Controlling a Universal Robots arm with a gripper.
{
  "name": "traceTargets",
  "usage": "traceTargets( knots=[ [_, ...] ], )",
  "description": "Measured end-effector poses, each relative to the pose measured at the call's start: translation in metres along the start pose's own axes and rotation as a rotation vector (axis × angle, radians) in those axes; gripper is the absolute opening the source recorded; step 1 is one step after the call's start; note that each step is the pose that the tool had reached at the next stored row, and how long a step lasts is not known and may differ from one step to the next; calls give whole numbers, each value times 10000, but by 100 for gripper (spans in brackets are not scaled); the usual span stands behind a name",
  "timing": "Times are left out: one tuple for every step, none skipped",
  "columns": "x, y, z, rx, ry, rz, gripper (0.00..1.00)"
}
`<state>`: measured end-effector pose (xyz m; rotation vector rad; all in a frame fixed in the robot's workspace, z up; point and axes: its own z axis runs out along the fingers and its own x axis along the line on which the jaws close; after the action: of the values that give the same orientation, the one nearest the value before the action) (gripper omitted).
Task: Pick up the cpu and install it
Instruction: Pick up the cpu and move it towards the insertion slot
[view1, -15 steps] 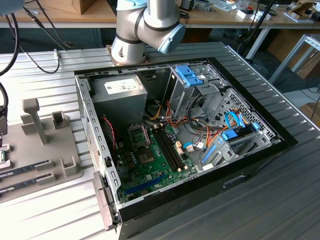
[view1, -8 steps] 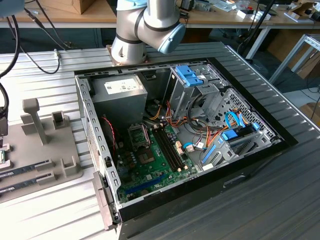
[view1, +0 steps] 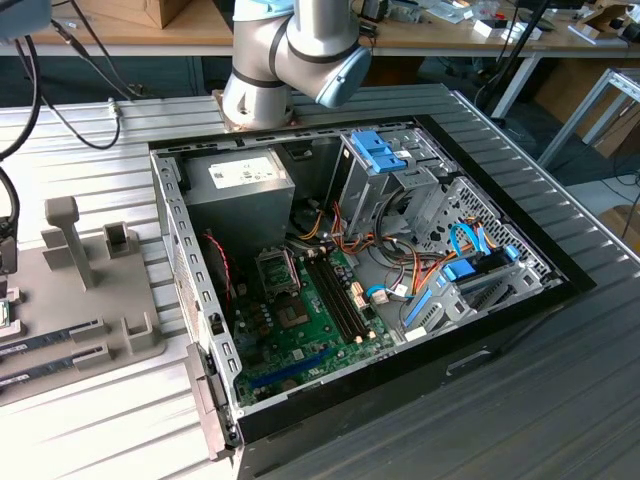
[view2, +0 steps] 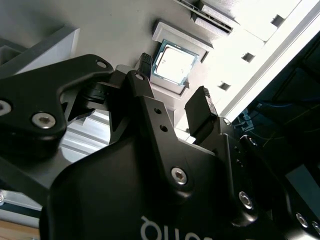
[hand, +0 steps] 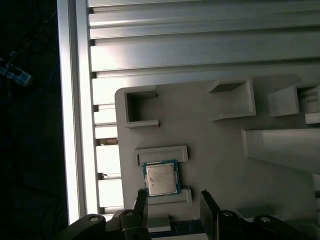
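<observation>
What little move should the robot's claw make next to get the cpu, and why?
Probably ease the gripper straight down toward the cpu, centring on it as it goes. In both wrist views the fingers stand open with nothing between them. The cpu lies untouched in its slot on the grey tray, nearer one finger than the other.

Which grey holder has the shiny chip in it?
The low holder nearest the gripper: the chip lies between its two bars. The other pockets have tall walls.

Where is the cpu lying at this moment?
In both wrist views the cpu lies flat on the grey tray, between two raised ledges, just ahead of the open gripper.
</observation>
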<state>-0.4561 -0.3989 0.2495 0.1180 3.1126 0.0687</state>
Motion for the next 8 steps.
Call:
traceTargets(
  knots=[
    [0,0,4,1,0,0,54],
    [0,-1,14,1,0,0,54],
    [1,-1,22,1,1,0,54],
    [1,-1,34,0,0,0,54],
    [1,-2,44,1,1,0,54],
    [1,-2,48,1,1,0,54],
    [1,-2,52,1,1,0,54],
    [2,-3,59,1,1,0,54]
  ],
)
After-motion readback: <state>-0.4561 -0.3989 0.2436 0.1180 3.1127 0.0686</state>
